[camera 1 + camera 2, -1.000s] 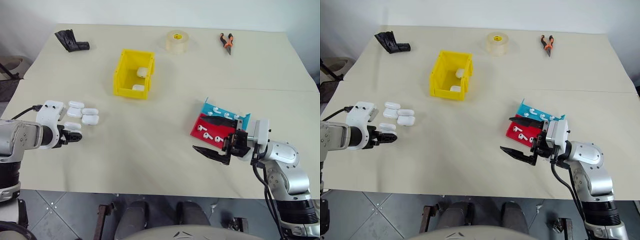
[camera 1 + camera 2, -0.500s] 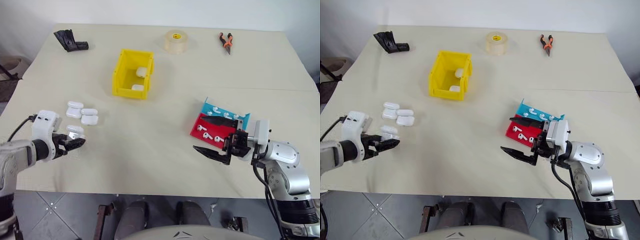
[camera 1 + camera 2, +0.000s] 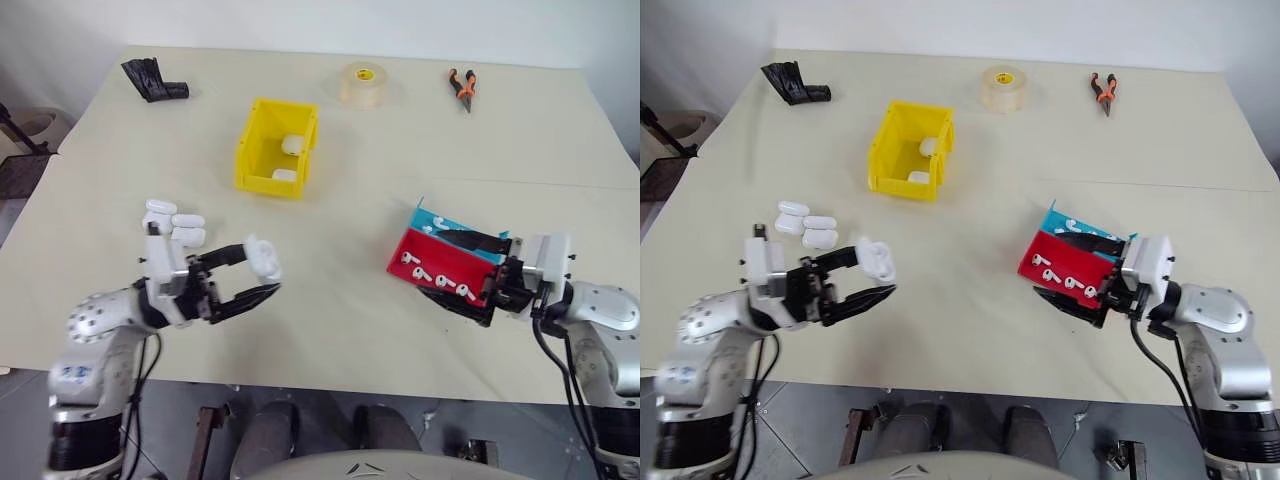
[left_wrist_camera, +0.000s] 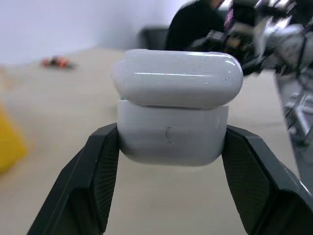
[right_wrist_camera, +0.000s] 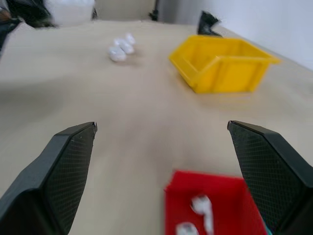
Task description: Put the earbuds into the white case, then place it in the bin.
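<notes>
White case [image 4: 173, 117] upright, long axis across L gripper [image 3: 262, 277] jaws.

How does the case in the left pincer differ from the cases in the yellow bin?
The held case is clamped between the left pincer's fingers above the table; the two binned cases lie inside the bin. The held case's lid is open; the binned cases' lids can't be judged. All are small, glossy white and rounded.

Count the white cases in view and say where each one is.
5: one white case in the left gripper, two cases clustered on the table, two inside the bin. More may be hidden there.
</notes>
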Action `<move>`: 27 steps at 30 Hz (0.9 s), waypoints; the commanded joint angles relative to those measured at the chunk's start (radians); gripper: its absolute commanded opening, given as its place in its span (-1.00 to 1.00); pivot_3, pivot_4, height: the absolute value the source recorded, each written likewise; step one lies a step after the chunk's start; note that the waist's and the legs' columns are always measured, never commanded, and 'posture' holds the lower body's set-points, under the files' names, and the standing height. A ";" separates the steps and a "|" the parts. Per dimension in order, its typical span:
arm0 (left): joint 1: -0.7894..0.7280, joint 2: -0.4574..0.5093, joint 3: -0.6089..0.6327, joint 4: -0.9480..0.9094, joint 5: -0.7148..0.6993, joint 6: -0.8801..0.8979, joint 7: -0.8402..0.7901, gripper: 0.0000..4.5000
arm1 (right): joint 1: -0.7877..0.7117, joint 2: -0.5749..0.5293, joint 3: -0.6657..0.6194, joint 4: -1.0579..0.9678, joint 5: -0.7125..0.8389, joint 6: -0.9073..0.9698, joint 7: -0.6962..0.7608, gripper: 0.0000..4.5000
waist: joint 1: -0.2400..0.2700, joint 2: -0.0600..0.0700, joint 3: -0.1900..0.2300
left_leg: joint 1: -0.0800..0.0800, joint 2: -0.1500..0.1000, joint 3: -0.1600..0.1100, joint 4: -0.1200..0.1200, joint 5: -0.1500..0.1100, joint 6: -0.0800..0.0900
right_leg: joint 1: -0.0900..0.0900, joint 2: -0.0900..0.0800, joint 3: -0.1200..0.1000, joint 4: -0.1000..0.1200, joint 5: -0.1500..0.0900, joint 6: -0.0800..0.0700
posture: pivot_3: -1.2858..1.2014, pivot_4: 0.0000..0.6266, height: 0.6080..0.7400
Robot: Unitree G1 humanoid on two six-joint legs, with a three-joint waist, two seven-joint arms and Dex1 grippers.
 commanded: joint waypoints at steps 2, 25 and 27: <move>-0.063 -0.093 -0.118 0.055 0.022 -0.134 -0.033 0.23 | 0.091 -0.064 -0.117 -0.053 0.011 0.046 -0.026 1.00 | 0.002 0.001 0.000 | 0.000 0.000 0.000 0.000 0.000 0.000 | 0.000 0.000 0.000 0.000 0.000 0.000 | 0.03 -0.52 1.00; -0.244 -0.263 -0.318 0.425 0.067 -0.412 -0.233 0.23 | 0.019 -0.527 -0.073 -0.193 -0.039 0.841 -0.195 1.00 | 0.002 0.005 -0.003 | 0.000 0.001 0.001 0.001 0.001 0.003 | 0.001 0.001 -0.008 -0.001 0.001 0.002 | 0.03 -0.52 1.00; -0.239 -0.264 -0.324 0.417 0.063 -0.407 -0.235 0.23 | -0.118 -0.544 0.050 -0.166 -0.055 0.893 -0.198 1.00 | 0.004 0.005 -0.003 | -0.001 0.000 0.000 0.001 0.001 0.003 | 0.001 0.000 -0.007 -0.002 0.001 0.002 | 0.03 -0.52 1.00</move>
